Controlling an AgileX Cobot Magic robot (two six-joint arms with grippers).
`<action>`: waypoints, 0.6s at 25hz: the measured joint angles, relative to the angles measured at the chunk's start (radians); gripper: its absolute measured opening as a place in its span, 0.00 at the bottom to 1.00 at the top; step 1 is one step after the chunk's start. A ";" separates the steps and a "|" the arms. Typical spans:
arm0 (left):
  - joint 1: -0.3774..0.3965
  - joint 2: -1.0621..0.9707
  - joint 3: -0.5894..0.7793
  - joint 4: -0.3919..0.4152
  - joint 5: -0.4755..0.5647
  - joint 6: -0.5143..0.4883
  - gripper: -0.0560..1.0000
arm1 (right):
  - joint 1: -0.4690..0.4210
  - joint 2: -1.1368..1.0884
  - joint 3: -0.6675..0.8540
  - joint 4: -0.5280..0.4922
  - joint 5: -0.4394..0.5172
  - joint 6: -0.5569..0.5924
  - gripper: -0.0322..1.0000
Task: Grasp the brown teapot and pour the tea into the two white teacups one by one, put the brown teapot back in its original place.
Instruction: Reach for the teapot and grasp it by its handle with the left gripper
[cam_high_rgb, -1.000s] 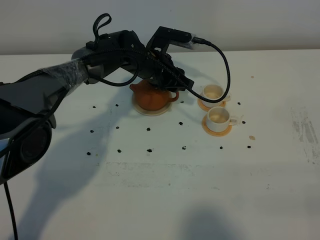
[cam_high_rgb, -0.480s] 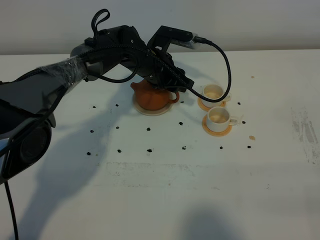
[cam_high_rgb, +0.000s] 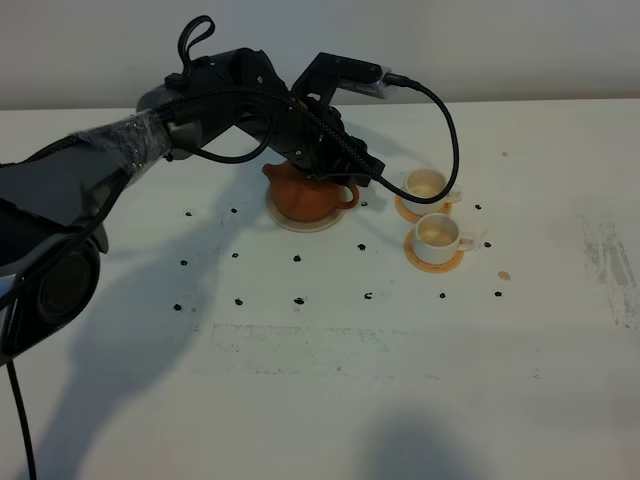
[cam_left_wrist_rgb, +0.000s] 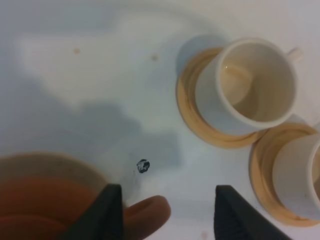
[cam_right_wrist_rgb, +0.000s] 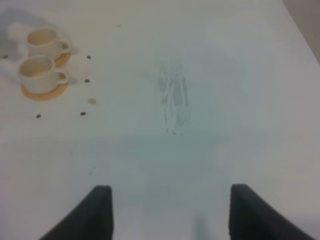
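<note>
Teapot station, seen from the high camera and from both of my wrists. The brown teapot (cam_high_rgb: 305, 197) sits upright on the beige saucer (cam_high_rgb: 300, 224), with my left arm reaching over it. My left gripper (cam_left_wrist_rgb: 167, 202) hovers low at the teapot's handle side. Its fingers (cam_left_wrist_rgb: 107, 215) stand apart; the teapot's loop handle (cam_left_wrist_rgb: 147, 214) lies between them, close against one finger, with bare table showing before the other, so I clamp nothing. The two white teacups (cam_high_rgb: 427, 184) stand beyond the teapot's handle, apart from it: one straight out from the handle, the second (cam_high_rgb: 437, 232) just beside the first and a little farther from the teapot. Each cup rests on its own orange-tan coaster (cam_high_rgb: 436, 255), and the two coasters lie edge to edge. Small black marks (cam_high_rgb: 297, 258) dot the white table (cam_high_rgb: 320, 390) around the teapot. My right gripper (cam_right_wrist_rgb: 170, 215) hangs well away from the teapot, past the teacups, over bare table; its fingers are spread wide with nothing between them.
</note>
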 joint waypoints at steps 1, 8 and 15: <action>0.004 0.000 0.000 0.000 0.006 0.000 0.44 | 0.000 0.000 0.000 0.000 0.000 0.000 0.50; 0.012 0.000 -0.001 -0.012 0.026 0.012 0.44 | 0.000 0.000 0.000 0.000 0.000 0.000 0.50; 0.017 0.000 -0.003 -0.021 0.021 0.023 0.44 | 0.000 0.000 0.000 0.000 0.000 0.000 0.50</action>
